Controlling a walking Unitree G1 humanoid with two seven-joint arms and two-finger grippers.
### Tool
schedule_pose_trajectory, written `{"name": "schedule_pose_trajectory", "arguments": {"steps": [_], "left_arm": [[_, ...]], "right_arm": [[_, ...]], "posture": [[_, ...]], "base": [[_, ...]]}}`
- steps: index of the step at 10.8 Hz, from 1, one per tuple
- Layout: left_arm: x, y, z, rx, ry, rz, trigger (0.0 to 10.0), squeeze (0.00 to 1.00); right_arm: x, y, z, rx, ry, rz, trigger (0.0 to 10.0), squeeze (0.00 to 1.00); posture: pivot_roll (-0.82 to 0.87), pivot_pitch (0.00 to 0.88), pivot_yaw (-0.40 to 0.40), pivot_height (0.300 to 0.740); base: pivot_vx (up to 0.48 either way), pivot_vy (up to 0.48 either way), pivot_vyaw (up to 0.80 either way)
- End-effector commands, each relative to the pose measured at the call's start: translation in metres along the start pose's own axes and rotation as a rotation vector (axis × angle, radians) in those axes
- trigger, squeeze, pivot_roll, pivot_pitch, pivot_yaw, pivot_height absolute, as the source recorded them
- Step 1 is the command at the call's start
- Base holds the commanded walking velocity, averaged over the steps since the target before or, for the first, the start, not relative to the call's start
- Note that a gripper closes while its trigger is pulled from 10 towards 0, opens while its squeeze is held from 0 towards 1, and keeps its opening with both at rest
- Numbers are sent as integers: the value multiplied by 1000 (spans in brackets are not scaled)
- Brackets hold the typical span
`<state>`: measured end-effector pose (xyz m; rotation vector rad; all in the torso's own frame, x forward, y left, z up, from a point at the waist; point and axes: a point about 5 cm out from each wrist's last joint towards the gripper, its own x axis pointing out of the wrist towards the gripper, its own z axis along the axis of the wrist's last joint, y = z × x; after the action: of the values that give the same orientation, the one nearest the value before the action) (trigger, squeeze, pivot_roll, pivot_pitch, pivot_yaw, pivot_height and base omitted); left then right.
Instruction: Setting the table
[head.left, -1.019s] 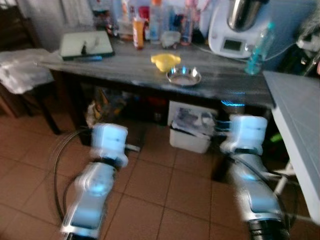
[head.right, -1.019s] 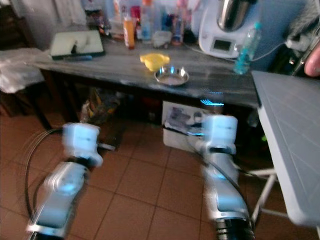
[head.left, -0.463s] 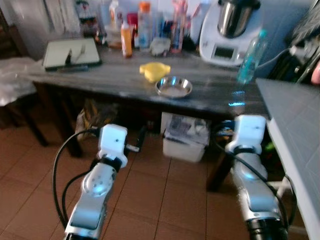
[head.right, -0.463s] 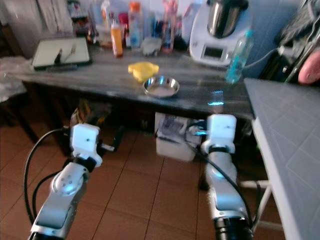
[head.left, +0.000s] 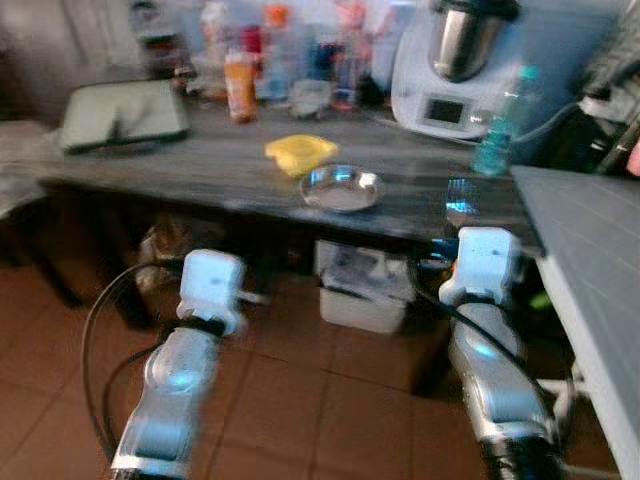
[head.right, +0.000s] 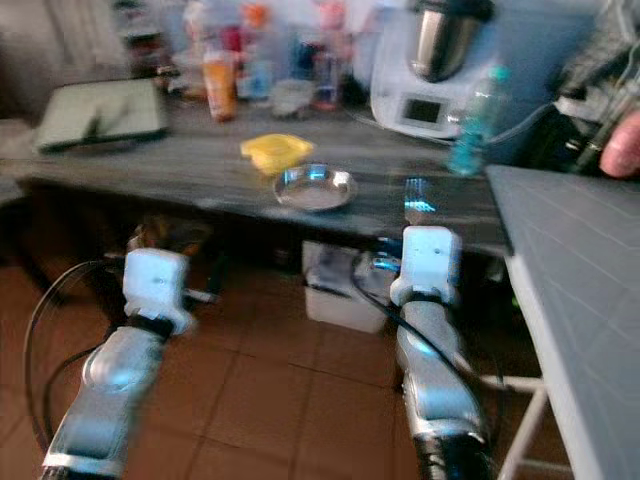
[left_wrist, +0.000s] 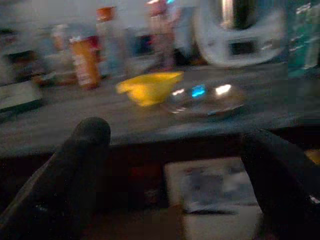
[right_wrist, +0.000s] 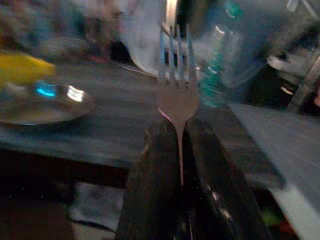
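Note:
A metal fork (right_wrist: 177, 95) is held about level with its tines forward, and my right gripper (right_wrist: 177, 135) is shut on its handle. In the eye views the fork (head.left: 458, 200) shows above my right wrist, just before the dark wooden table's (head.left: 200, 170) near edge. A steel plate (head.left: 342, 187) lies on the table left of the fork, with a yellow bowl (head.left: 300, 152) behind it. My left gripper (left_wrist: 175, 145) is open and empty, held low in front of the table, facing the plate (left_wrist: 207, 100) and the yellow bowl (left_wrist: 150, 87).
Bottles and jars (head.left: 240, 85) crowd the table's back edge. A white kitchen machine (head.left: 455, 60), a clear water bottle (head.left: 497, 125) and a pale board (head.left: 125, 112) also stand there. A grey table (head.left: 600, 260) is at the right. A white bin (head.left: 368, 290) sits under the table.
The camera has come closer to the table and shifted. The fork still shows in the eye views above my right wrist. Both arms stay raised in front of the table.

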<state>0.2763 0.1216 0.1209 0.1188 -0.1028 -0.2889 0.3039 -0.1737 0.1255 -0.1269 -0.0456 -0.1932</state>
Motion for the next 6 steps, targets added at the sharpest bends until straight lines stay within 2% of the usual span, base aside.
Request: {"name": "schedule_pose_trajectory", "arguments": {"steps": [1,6], "left_arm": [[-2,11,1,27,4,27,10000,0],[-2,10,0,25,11,14,10000,0]], "right_arm": [[2,10,9,24,-31,21,10000,0],[0,9,9,40,-21,8,10000,0]], "posture": [[128,0,-36,740],[121,0,-27,740]], "base": [[382,0,0],[382,0,0]]}}
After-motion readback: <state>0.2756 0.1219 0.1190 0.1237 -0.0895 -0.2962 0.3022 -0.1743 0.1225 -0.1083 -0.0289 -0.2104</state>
